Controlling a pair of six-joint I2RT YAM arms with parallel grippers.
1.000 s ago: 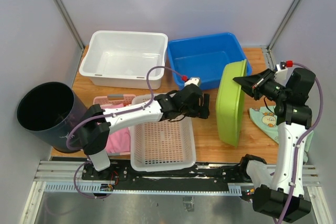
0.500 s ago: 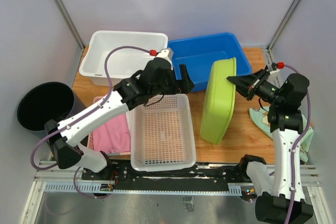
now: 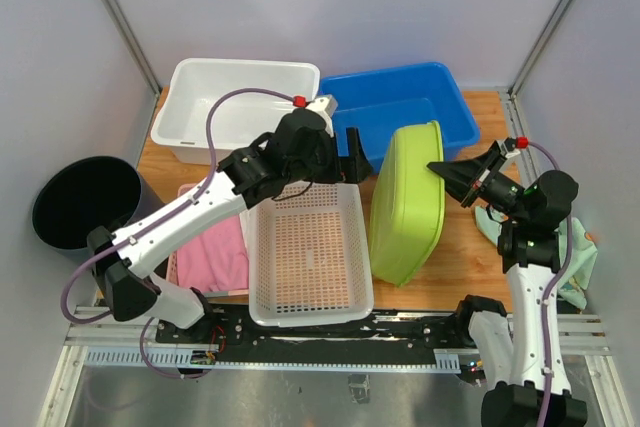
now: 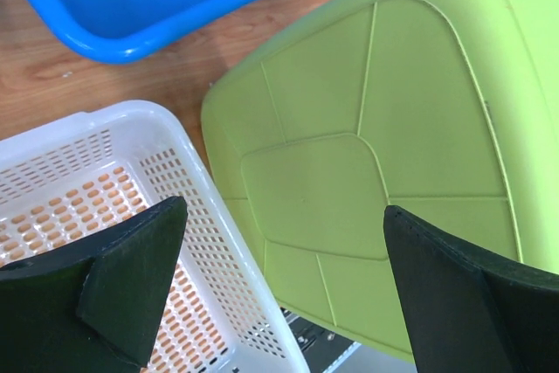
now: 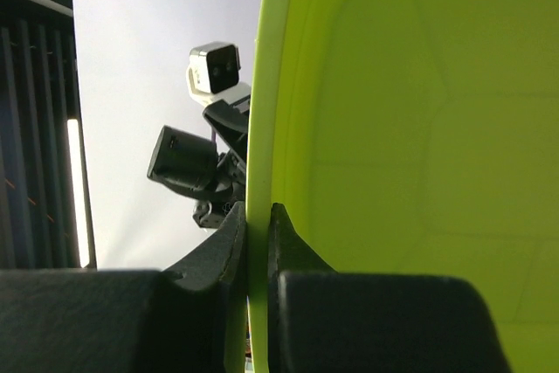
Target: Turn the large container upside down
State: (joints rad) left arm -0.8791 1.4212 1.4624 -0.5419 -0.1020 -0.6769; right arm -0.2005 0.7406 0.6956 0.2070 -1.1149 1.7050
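The large green container (image 3: 405, 202) stands on its long edge on the wooden table, tilted, its underside turned to the left and its open side to the right. My right gripper (image 3: 441, 169) is shut on its upper rim; in the right wrist view the fingers (image 5: 229, 238) pinch the green rim (image 5: 258, 128) between them. My left gripper (image 3: 352, 152) is open and empty, hovering just left of the container, over the far end of the white mesh basket (image 3: 308, 247). The left wrist view shows the green underside (image 4: 376, 155) between its spread jaws.
A blue bin (image 3: 395, 112) and a white bin (image 3: 235, 107) stand at the back. A black bucket (image 3: 85, 202) is at the far left, and a pink cloth (image 3: 215, 257) lies beside the basket. A patterned cloth (image 3: 575, 257) lies at the right edge.
My right gripper has swung the green container leftward and tipped it further over. My left arm rose from over the basket to beside the container's underside.
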